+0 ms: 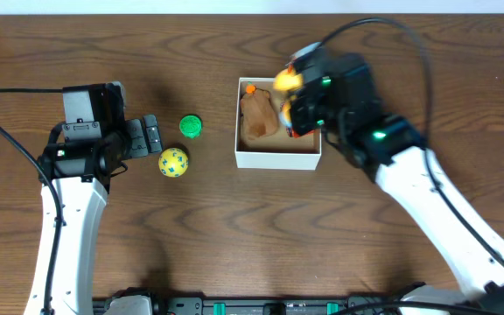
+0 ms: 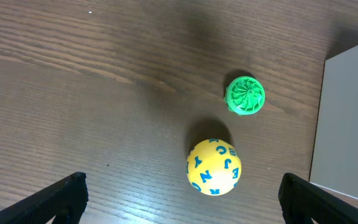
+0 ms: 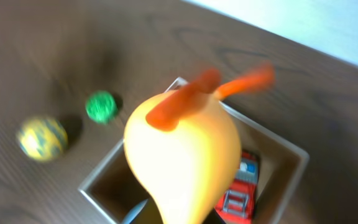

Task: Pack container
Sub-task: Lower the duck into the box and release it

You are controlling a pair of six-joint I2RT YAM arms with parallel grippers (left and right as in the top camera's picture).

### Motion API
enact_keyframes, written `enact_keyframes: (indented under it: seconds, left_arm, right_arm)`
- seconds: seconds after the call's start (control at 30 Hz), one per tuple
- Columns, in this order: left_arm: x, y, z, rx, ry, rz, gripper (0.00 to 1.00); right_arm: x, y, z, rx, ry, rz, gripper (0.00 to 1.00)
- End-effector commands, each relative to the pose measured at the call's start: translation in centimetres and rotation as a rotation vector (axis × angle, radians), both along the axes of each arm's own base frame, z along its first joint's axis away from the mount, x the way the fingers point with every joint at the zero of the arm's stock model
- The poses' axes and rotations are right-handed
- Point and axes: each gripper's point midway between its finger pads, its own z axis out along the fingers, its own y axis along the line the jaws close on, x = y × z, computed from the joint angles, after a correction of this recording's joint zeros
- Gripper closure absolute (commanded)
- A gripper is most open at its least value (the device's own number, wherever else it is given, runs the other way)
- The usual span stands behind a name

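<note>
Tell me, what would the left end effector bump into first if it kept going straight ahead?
Most likely the yellow lettered ball, lying just ahead and roughly in line with the open left end effector. The green toy sits farther on, slightly aside, with the container beyond. Depth is uncertain.

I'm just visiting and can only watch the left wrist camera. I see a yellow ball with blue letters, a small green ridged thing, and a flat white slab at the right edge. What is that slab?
Observer: It is the outer wall of the container. From overhead it is a low white box with a tan inside.
Operator: Is anything in it?
Observer: Yes, the right wrist view shows a red toy vehicle lying inside.
Operator: And where is the other arm?
Observer: The right gripper is over the box, holding a yellow toy with orange parts.
</note>
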Motion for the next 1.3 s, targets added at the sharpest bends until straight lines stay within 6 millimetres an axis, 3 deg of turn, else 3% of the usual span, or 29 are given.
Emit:
enact_keyframes:
  seconds: [0.0, 0.23, 0.33, 0.5, 0.57, 0.6, 0.63, 0.7, 0.73, 0.83, 1.0, 1.13, 1.2, 1.27]
  left_arm:
    - [0.3, 0.0, 0.6, 0.005, -0.016, -0.014, 0.02]
    - [0.3, 0.0, 0.6, 0.005, -0.016, -0.014, 0.02]
    - [0.3, 0.0, 0.6, 0.005, -0.016, -0.014, 0.02]
    - [0.3, 0.0, 0.6, 0.005, -0.016, -0.014, 0.02]
    - [0.3, 0.0, 0.6, 0.005, -0.016, -0.014, 0.02]
    - [0.3, 0.0, 0.6, 0.005, -0.016, -0.014, 0.02]
    - [0.3, 0.0, 0.6, 0.005, -0.016, -0.014, 0.02]
    - [0.3, 0.0, 0.6, 0.005, -0.016, -0.014, 0.02]
    - [0.3, 0.0, 0.6, 0.005, -0.016, -0.014, 0.02]
    - [0.3, 0.0, 0.6, 0.005, -0.016, -0.014, 0.02]
    - [0.3, 0.0, 0.6, 0.005, -0.016, -0.014, 0.02]
    - [0.3, 0.0, 0.6, 0.005, -0.016, -0.014, 0.02]
    - [0.3, 0.0, 0.6, 0.005, -0.016, -0.014, 0.02]
    - [0.3, 0.0, 0.6, 0.005, -0.016, -0.014, 0.02]
  right_arm:
    - [0.6, 0.7, -4.0, -0.345, -0.153, 0.316, 0.99]
    - [2.0, -0.5, -10.3, -0.532, -0.124, 0.480, 0.99]
    - [1.8, -0.8, -11.4, -0.528, -0.086, 0.490, 0.89]
    - [1.0, -1.4, -12.0, -0.553, -0.041, 0.495, 0.86]
    - [0.8, -1.5, -12.1, -0.553, -0.034, 0.498, 0.55]
    - [0.7, -1.4, -12.1, -0.554, -0.032, 0.500, 0.49]
    - [0.7, -1.4, -12.1, -0.554, -0.033, 0.501, 0.37]
    - [0.7, -1.3, -11.7, -0.546, -0.035, 0.490, 0.19]
    - [0.7, -1.3, -11.5, -0.541, -0.039, 0.484, 0.01]
    - [1.4, -1.5, -9.8, -0.515, -0.068, 0.410, 0.01]
    - [4.1, -4.3, -4.4, -0.414, -0.142, 0.095, 0.01]
    - [5.4, -9.3, -0.4, -0.214, -0.120, -0.200, 0.01]
    - [5.6, -13.2, 0.1, -0.076, -0.042, -0.406, 0.01]
    - [5.4, -17.0, -0.7, 0.043, 0.065, -0.593, 0.01]
